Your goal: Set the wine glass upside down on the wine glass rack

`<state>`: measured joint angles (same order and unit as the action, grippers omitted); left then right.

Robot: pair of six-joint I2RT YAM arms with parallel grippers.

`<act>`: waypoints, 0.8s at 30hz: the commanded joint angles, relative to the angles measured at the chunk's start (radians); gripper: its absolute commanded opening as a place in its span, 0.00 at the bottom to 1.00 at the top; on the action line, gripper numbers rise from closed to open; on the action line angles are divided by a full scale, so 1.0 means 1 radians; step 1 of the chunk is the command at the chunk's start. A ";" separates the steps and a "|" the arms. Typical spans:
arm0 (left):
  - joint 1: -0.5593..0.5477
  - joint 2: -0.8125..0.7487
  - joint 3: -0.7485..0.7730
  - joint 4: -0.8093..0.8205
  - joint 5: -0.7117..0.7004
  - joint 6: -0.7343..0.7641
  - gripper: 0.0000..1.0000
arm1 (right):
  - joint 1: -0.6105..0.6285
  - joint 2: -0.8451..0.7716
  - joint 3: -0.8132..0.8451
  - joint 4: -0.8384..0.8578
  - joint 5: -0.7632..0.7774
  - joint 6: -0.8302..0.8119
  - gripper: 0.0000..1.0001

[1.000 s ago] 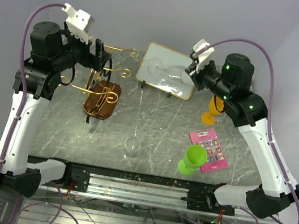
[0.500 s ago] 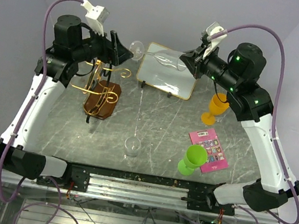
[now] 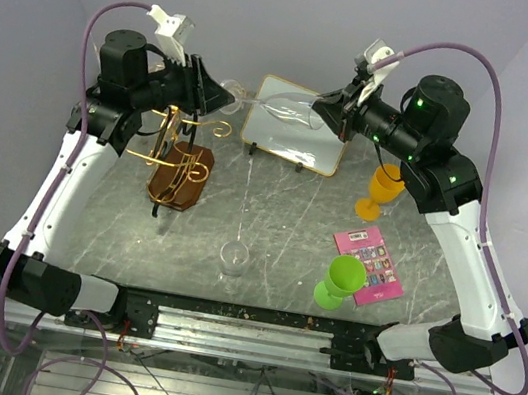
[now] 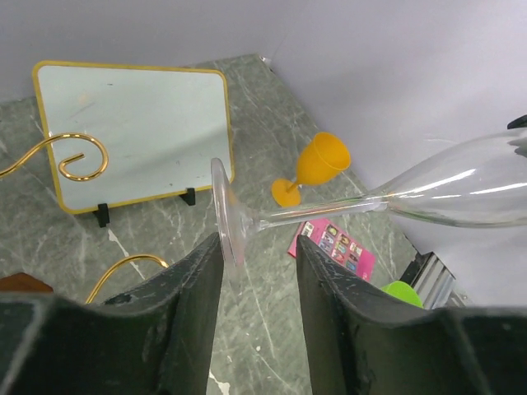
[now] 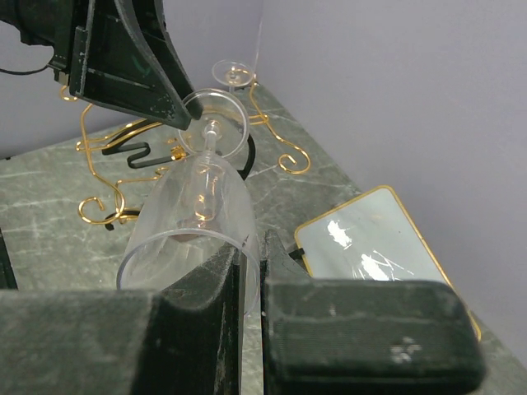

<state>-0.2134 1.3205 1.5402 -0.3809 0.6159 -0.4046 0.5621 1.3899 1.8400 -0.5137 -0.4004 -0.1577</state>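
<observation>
Top external: the wine glass point(image 3: 283, 112) was up in the air, lying sideways between both grippers, not on the rack point(image 3: 181, 158).
Right gripper point(image 5: 249, 255): pinched tight on the bowl's rim.
Left gripper point(image 4: 257, 247): fingers apart, with the glass's foot between them.
Rack: standing on the table, below the left gripper.

The wine glass point(image 3: 283, 112) bridges the air from left gripper point(image 3: 227, 100) to right gripper point(image 3: 318, 106), barring the way over the board point(image 3: 292, 149). Beneath the left one, the curled arms of the rack point(image 3: 184, 179) crowd the drop. The middle of the table point(image 3: 280, 221) lies open.
</observation>
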 commanded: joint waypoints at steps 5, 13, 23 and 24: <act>-0.006 -0.037 -0.038 0.052 0.057 -0.014 0.37 | -0.008 -0.016 0.024 0.037 -0.028 0.011 0.00; -0.006 -0.034 -0.031 0.035 0.053 -0.011 0.21 | -0.008 -0.005 0.019 0.040 -0.036 0.007 0.00; 0.035 -0.090 -0.100 0.089 0.031 -0.036 0.07 | -0.008 -0.043 -0.044 0.012 -0.058 -0.061 0.36; 0.041 -0.096 -0.106 0.094 0.030 -0.034 0.07 | -0.008 -0.046 -0.046 0.007 -0.057 -0.066 0.38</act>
<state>-0.1936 1.2804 1.4662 -0.3523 0.6071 -0.4343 0.5537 1.3785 1.8103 -0.5228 -0.4431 -0.1879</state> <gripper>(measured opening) 0.099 0.332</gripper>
